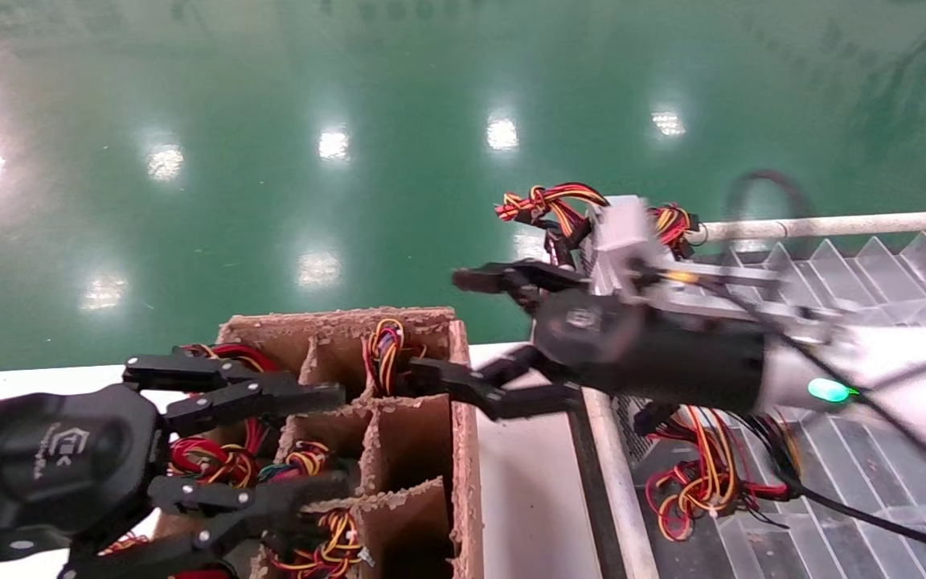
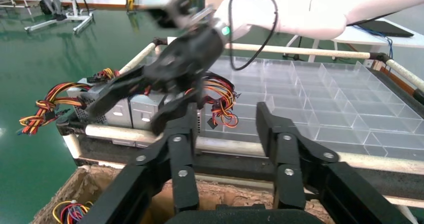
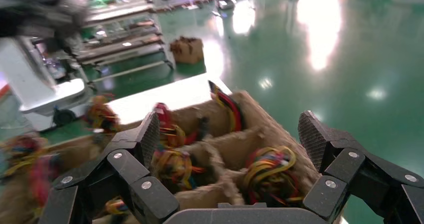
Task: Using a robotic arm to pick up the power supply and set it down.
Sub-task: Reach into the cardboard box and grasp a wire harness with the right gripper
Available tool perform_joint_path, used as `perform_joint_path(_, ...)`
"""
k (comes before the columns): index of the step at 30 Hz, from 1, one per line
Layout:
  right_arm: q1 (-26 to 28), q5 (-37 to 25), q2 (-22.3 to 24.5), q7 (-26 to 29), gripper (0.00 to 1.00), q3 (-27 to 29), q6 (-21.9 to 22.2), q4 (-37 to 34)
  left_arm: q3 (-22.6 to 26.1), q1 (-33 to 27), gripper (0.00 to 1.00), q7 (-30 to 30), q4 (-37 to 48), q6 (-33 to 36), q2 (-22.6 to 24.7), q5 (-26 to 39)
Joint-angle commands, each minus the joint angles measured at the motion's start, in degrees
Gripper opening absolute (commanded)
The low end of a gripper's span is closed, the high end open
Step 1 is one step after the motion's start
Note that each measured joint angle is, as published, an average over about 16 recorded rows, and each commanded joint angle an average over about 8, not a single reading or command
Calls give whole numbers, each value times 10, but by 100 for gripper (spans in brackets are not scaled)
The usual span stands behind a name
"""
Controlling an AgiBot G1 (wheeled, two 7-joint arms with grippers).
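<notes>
I see the green floor (image 1: 270,161) filling most of the head view, with a clear divided tray (image 1: 873,265) on my right and a brown cardboard crate (image 1: 423,386) of compartments on the white bench (image 1: 535,482) lower left. The crate's cells hold bundles of red, yellow and black wires (image 1: 383,346). My right robotic arm (image 1: 897,378) reaches across from the tray side, and its right gripper (image 1: 471,338) hangs spread wide and empty over the crate's far corner. My left gripper (image 1: 294,442) sits low over the crate's near cells, jaws only half open, holding nothing. The power supply (image 2: 107,106) rests at the tray's edge, wire bundle trailing outward, close to my right gripper.
</notes>
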Motion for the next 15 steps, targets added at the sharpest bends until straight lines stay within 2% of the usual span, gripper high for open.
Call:
perform_joint_path(1, 17, -15, -25, -4, 100, -10, 9, -36, 0, 0, 0, 0, 0, 0, 0, 0)
perform_joint_path(9, 71, -76, -104, -39, 100, -48, 40, -143, 0, 0, 0, 0, 0, 0, 0, 0)
perform_joint_path(11, 80, -87, -119, -49, 97, -55, 50, -165, 0, 0, 0, 0, 0, 0, 0, 0)
perform_joint_path(13, 87, -97, -133, -57, 86, -60, 60, -186, 0, 0, 0, 0, 0, 0, 0, 0)
perform_joint_path(15, 92, -104, -144, -64, 65, -64, 69, -204, 0, 0, 0, 0, 0, 0, 0, 0)
